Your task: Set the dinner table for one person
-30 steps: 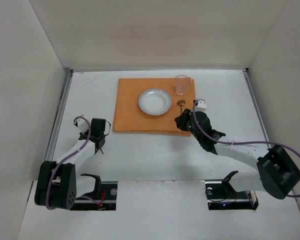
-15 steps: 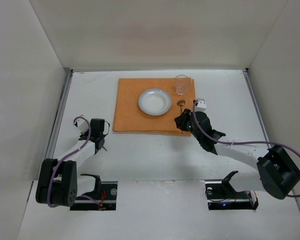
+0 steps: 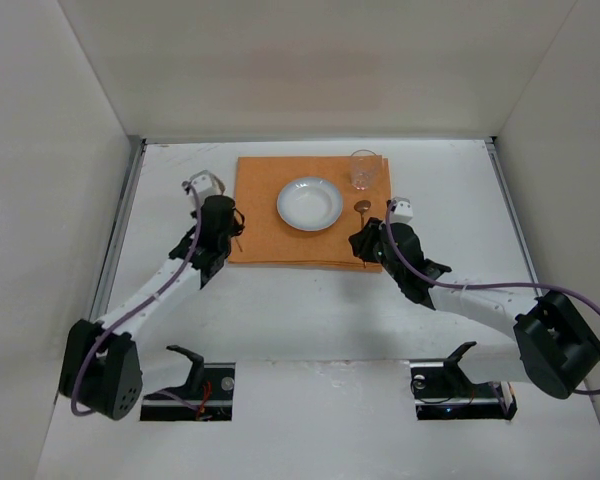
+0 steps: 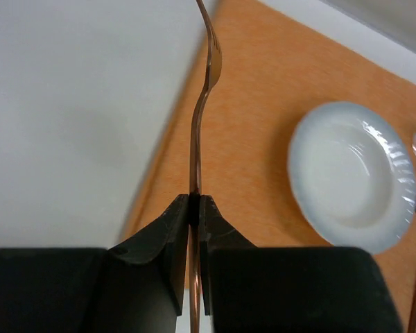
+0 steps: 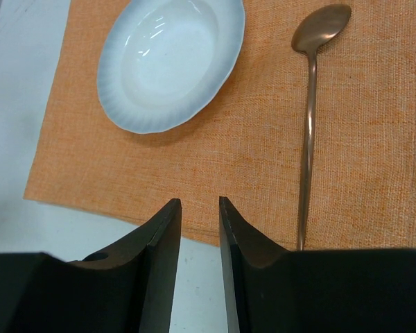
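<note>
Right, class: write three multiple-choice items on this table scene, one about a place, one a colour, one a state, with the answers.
1. Where does the spoon lie? A) on the cloth beside the plate B) in the plate C) under the cloth
2. What colour is the cloth? A) blue B) orange C) green
3. The left hand is: A) open and empty B) shut on a fork C) shut on a knife
Answers: 1 A, it rests on the cloth next to the plate. 2 B, plainly orange. 3 B, it pinches the fork.
</note>
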